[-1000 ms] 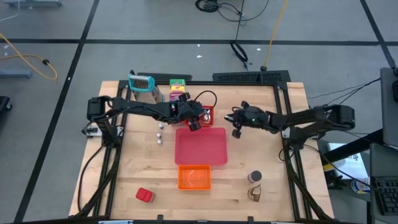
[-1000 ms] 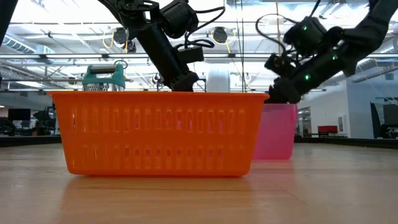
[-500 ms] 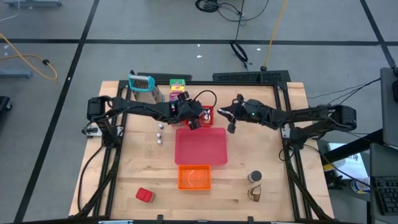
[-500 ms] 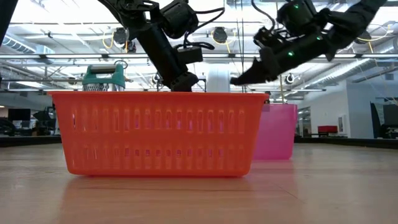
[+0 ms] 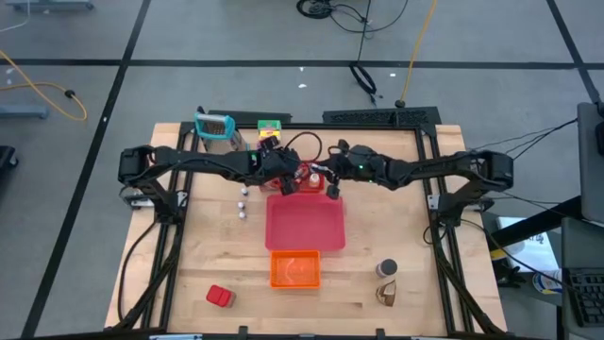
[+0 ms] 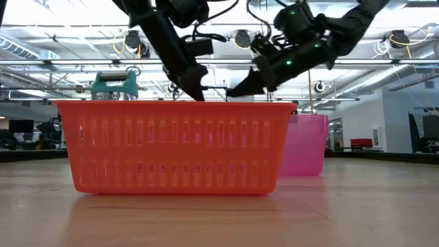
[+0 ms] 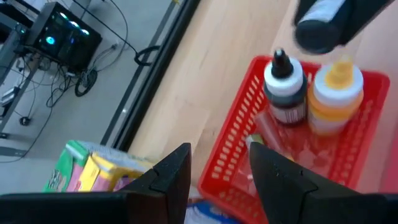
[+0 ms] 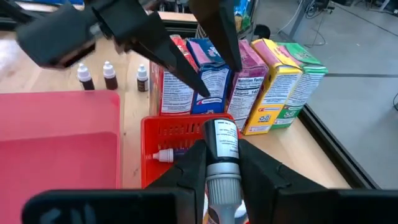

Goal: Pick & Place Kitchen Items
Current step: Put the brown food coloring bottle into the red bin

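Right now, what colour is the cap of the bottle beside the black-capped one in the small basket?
Yellow-orange cap, clearest in the left wrist view.

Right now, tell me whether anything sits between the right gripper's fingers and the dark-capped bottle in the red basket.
Another bottle does. The right gripper already has its fingers on either side of that bottle, higher up than the dark-capped one, which stands in the red basket beside a yellow bottle. The left gripper is close over the same basket.
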